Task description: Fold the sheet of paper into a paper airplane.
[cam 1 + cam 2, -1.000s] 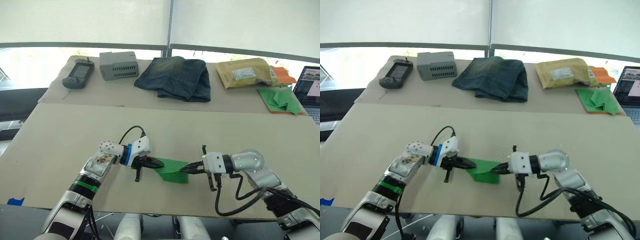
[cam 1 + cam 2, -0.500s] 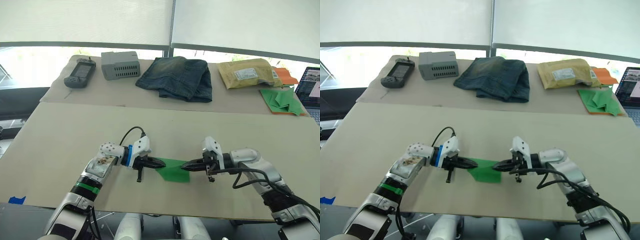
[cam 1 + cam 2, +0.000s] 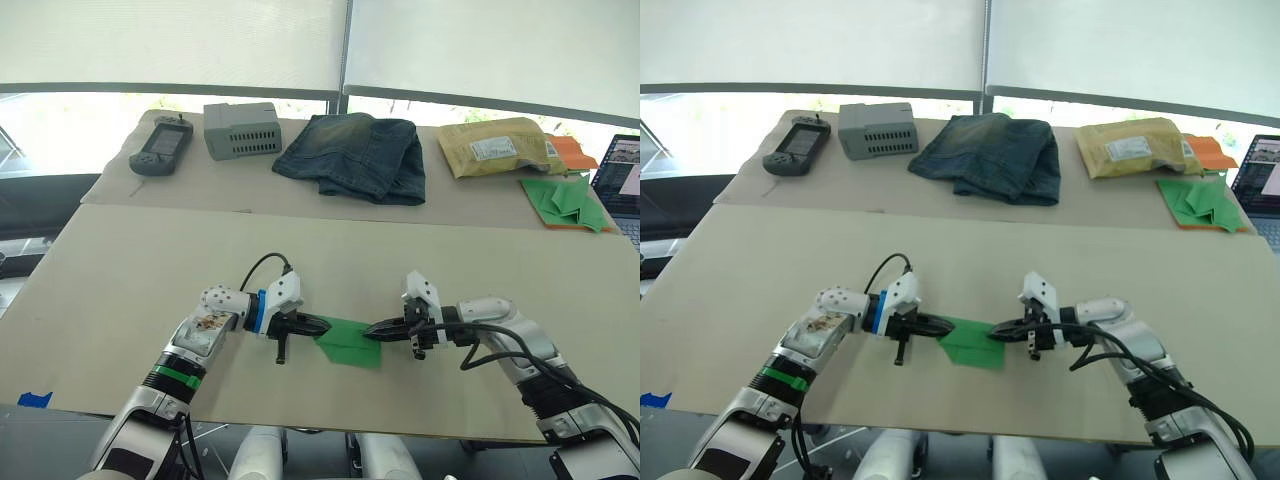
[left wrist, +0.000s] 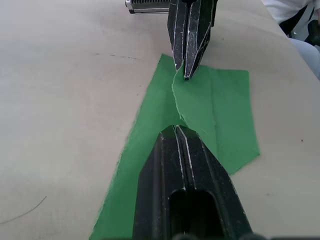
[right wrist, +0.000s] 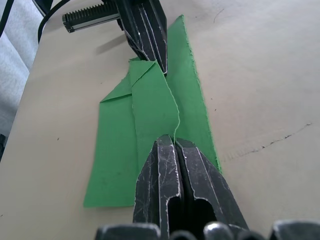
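Observation:
The sheet of paper (image 3: pixel 349 345) is bright green and partly folded, with a flap folded over. It lies on the near tan table (image 3: pixel 140 260) between my two grippers. The flap's loose edge (image 5: pixel 165 107) runs from one gripper to the other. My left gripper (image 3: pixel 320 326) is shut on the edge's left end, and its closed fingertips (image 4: pixel 172 137) pinch the green paper. My right gripper (image 3: pixel 371 330) is shut on the edge's right end, with closed fingertips (image 5: pixel 167 145) on the paper edge. The two grippers face each other tip to tip across the paper.
On the far table lie a black handheld device (image 3: pixel 158 146), a grey box (image 3: pixel 241 129), blue jeans (image 3: pixel 355 155), a yellow padded envelope (image 3: pixel 495 146) and a heap of green paper pieces on an orange sheet (image 3: pixel 565 195). A laptop (image 3: pixel 620 170) stands at the right edge.
My right wrist has rolled and its forearm has swung slightly inward, while its tips stay on the paper's right end. The left gripper keeps its hold.

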{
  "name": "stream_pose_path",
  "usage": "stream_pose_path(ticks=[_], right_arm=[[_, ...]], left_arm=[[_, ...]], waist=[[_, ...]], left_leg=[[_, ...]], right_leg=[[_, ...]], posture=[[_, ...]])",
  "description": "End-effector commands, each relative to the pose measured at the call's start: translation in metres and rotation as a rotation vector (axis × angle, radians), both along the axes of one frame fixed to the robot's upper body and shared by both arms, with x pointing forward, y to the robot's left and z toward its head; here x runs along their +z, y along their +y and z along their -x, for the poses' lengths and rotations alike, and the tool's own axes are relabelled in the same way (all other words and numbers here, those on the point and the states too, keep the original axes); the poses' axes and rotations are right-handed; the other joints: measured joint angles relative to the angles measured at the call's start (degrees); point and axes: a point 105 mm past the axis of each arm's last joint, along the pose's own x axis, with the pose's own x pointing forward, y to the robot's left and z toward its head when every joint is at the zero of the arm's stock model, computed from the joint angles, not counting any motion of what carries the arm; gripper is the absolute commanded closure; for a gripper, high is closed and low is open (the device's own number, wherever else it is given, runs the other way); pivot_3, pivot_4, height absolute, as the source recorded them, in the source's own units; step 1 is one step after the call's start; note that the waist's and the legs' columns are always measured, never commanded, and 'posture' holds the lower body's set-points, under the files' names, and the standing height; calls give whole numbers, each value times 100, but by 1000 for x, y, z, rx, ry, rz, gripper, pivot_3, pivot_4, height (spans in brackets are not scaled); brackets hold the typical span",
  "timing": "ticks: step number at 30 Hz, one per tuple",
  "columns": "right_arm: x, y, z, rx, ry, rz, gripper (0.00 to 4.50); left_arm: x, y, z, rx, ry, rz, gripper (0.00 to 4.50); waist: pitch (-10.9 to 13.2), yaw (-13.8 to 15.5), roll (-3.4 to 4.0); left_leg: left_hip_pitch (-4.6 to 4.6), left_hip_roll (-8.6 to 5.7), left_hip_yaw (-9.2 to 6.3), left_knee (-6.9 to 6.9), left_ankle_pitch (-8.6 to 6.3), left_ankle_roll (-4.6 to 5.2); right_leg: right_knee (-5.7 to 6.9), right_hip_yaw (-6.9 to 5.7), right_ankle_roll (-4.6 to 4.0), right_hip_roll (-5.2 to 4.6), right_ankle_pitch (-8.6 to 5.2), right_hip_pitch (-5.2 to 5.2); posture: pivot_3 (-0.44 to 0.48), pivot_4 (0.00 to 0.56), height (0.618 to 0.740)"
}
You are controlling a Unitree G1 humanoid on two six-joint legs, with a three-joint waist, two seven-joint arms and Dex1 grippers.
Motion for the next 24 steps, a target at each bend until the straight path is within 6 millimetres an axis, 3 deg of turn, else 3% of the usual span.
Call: stream_pose_path(ticks=[1,6,8,11,16,24], right_arm=[[-8,-4,-5,-23,-10,51,4487],[-12,-4,-6,-19,-34,70,4487],[-13,-5,-8,-30,-39,73,4487],[-14,-6,-9,-35,-46,80,4487],[-13,-7,-10,-54,-54,65,4487],[-12,-7,-5,-71,-79,62,4487]], left_arm=[[16,4,-9,68,-18,62,4500],[45,0,-10,80,-39,174,4500],[47,-9,2,36,-2,204,4500],[34,-16,14,-10,12,155,4500],[13,-14,2,66,-3,66,4500],[-14,-11,9,16,17,-40,4500]], waist=[[0,-9,0],[0,-26,0],[0,-32,0],[-1,-48,1],[-2,-46,1],[-8,-18,6]], left_leg=[[0,1,0,0,0,0],[0,3,-2,0,0,0],[2,3,-2,0,0,0],[5,4,0,0,0,0],[7,4,-1,0,0,0],[7,2,0,0,0,-1]], right_leg=[[0,0,0,0,0,0],[1,-2,0,3,0,-2],[1,-2,0,2,0,1],[1,-1,0,3,0,3],[3,-1,0,5,1,4],[1,0,1,3,1,6]], posture=[[0,150,728],[0,150,728],[0,150,728],[0,150,728],[0,150,728],[0,150,728]])
